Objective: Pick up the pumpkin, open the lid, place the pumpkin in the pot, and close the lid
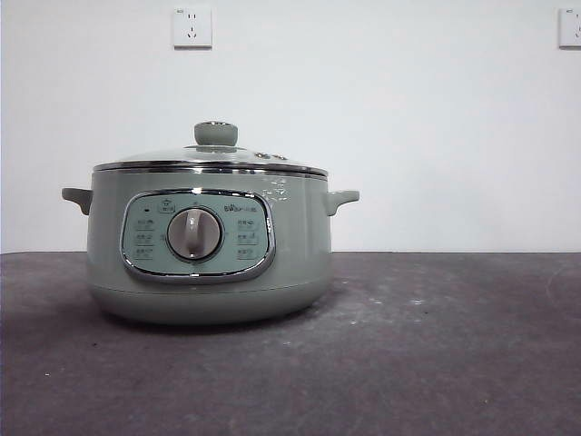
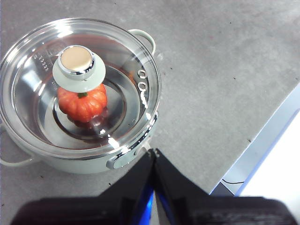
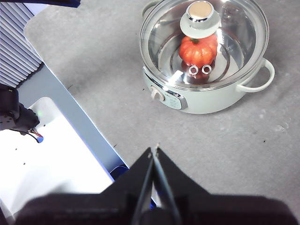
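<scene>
Both sets of jaws are pressed together with nothing between them, and both grippers hang clear of the pot, so you have no grasp to account for; in the front view neither arm shows at all, and you see only the pot (image 1: 209, 245) standing on the dark table (image 1: 436, 345) with the lid (image 1: 211, 162) seated level on its rim and the dial (image 1: 193, 234) facing the camera; the pumpkin cannot be seen from there, hidden by the pot's wall. From the left wrist view, the left gripper (image 2: 153, 154) sits above the table just outside the pot's panel side, and through the glass lid you can see the pumpkin (image 2: 82, 103) upright on the pot's floor, stem up, right under the knob (image 2: 78, 66); from the right wrist view, the right gripper (image 3: 154, 151) hovers well apart from the pot, with bare table between, and the pumpkin (image 3: 198, 50) shows again beneath the lid. Judging from this, every step of the task looks done; if you had to lift the lid again, the knob lies ahead of and below both grippers, its axis vertical, and the left arm appears the nearer one.
</scene>
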You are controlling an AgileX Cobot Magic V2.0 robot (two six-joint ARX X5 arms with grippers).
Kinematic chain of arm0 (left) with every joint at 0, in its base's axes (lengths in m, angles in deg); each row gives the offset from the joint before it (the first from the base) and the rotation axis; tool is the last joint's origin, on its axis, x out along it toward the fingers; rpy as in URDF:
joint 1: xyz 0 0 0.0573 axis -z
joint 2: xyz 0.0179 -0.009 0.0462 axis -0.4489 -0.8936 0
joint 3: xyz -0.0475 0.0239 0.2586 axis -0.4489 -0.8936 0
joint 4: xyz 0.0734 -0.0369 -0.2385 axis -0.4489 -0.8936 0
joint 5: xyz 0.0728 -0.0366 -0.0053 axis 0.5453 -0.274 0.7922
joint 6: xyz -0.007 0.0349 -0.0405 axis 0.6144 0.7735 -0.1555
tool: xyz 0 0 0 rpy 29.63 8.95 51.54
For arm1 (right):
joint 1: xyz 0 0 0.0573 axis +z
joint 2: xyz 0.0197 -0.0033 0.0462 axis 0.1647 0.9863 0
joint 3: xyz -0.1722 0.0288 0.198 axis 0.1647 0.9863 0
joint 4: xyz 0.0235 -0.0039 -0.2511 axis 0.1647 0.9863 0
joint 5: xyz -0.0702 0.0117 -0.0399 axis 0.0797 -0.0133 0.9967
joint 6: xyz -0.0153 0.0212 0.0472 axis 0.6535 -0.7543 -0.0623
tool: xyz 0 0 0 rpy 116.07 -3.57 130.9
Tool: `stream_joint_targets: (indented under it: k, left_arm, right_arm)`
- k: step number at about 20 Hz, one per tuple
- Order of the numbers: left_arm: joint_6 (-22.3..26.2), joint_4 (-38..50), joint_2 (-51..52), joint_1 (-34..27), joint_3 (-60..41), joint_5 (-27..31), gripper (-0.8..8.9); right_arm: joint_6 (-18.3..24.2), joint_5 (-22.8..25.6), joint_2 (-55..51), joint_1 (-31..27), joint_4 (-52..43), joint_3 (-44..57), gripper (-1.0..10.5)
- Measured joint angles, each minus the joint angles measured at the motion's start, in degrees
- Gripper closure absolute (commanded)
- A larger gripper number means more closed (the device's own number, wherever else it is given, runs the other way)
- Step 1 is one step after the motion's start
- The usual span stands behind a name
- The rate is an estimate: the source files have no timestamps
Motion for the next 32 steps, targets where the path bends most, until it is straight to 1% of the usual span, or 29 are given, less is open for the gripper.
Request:
stream_joint_targets:
  k: [6,9,12,14,16,18,20,21,23,26,28,32]
  left_arm:
    - [0.02,0.46,0.02,-0.48,0.02,0.72,8.17]
    - [0.31,5.66,2.32,-5.55,0.00,1.03,8.17]
    - [1.79,13.33,10.05,-11.65,-2.95,0.17,8.17]
    - [2.25,21.90,16.98,-15.76,-10.12,-0.70,8.17]
    - [2.38,33.18,24.63,-20.04,-21.14,-0.24,8.17]
    - [2.38,44.02,31.34,-22.56,-32.87,0.22,8.17]
    - [2.38,52.17,37.22,-23.78,-44.06,0.22,8.17]
    - [2.36,54.86,39.67,-24.09,-48.70,0.24,8.17]
    - [1.88,59.06,45.27,-24.65,-58.14,1.16,8.17]
    - [0.15,63.67,53.70,-25.11,-70.31,4.76,8.17]
    - [-0.77,64.08,58.29,-25.14,-76.54,6.91,8.17]
    - [-1.77,64.08,65.09,-25.14,-84.52,8.98,8.17]
  right_arm:
    - [0.00,0.00,0.00,0.00,0.00,0.00,9.5]
    - [0.00,-0.02,-0.07,0.00,0.00,0.00,9.5]
    - [-0.09,0.00,-0.07,0.00,0.00,0.00,9.5]
    - [-0.13,-0.02,-0.07,0.00,0.00,0.00,9.5]
    - [-0.13,-0.02,-0.07,0.00,0.00,0.00,9.5]
    - [-0.13,0.00,-0.15,0.00,0.00,0.00,9.5]
    - [-0.13,0.00,-0.20,0.00,0.00,0.00,9.5]
    - [-0.13,0.00,-0.20,0.00,0.00,0.00,9.5]
    - [-0.13,0.00,-0.22,0.00,0.00,0.00,9.5]
    - [-0.13,0.00,-0.33,0.00,0.00,0.00,9.5]
    - [-0.13,-0.02,-0.33,0.00,0.00,0.00,9.5]
    - [-0.13,-0.02,-0.35,0.00,0.00,0.00,9.5]
